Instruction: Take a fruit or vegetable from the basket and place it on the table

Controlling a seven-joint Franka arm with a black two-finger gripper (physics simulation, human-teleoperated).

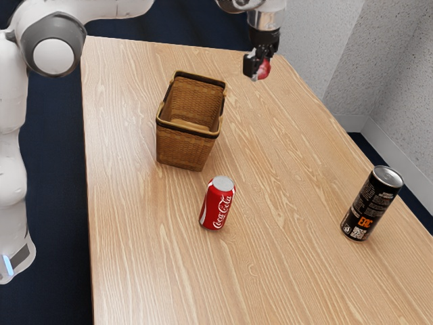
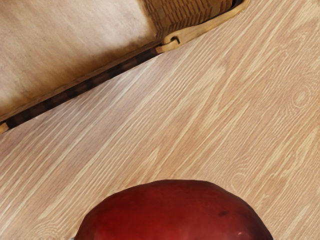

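The exterior view records the gripper (image 1: 258, 66) raised above the table (image 1: 135, 237), beside the basket (image 1: 186, 149) on the exterior view's right, with the red fruit (image 1: 264, 70) between its fingers. The jaws are closed on the fruit, which is clear of the tabletop; the far finger is largely hidden. The fruit's exact kind cannot be told.

The wrist view adds surface detail: the fruit's skin is deep red, rounded and smooth, with a small dark mark. It also gives a close reading of the basket's rim, with a dark band and a tan handle joint, and of a pale brown surface inside, whose nature cannot be established. The exterior view supplies the basket's whole form: woven brown walls, standing upright and open at the top.

Other items noted: a red Coca-Cola can (image 1: 218, 203) stands upright near the basket, on the side toward the exterior camera, not touching it. A tall black can (image 1: 371, 203) stands upright well apart from both, toward the table's edge on the exterior view's right. The basket's raised rim and walls are the nearest obstruction beside the gripper; both cans stand farther off.
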